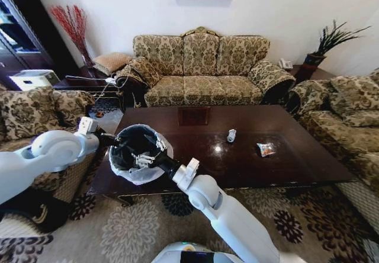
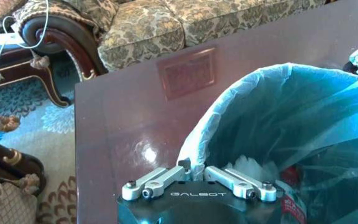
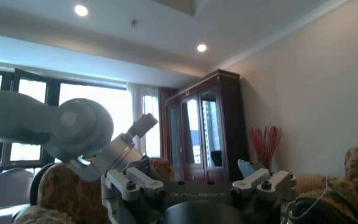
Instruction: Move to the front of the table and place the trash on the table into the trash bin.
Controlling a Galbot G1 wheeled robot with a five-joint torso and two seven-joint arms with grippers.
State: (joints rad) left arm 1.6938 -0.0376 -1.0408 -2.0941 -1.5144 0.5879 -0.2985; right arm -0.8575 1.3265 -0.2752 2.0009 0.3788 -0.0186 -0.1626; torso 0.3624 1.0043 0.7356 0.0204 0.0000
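Observation:
The trash bin (image 1: 155,134), black with a white bag over its rim, is at the dark table's (image 1: 237,165) front left corner. My left gripper (image 1: 114,140) is shut on its rim (image 2: 229,98); the left wrist view shows the fingers (image 2: 225,176) pinching the bag edge. Inside the bin lie crumpled white paper (image 2: 247,164) and a bottle with a red label (image 2: 289,189). My right gripper (image 1: 149,151) hovers over the bin's mouth, open and empty (image 3: 185,170). On the table (image 2: 135,116) remain a crushed clear cup (image 1: 231,135) and a snack wrapper (image 1: 266,149).
A patterned sofa (image 1: 201,67) stands behind the table, with armchairs at the left (image 1: 29,112) and right (image 1: 349,106). Patterned carpet (image 1: 136,227) lies in front of the table. A side table with cables (image 1: 89,85) is at the far left.

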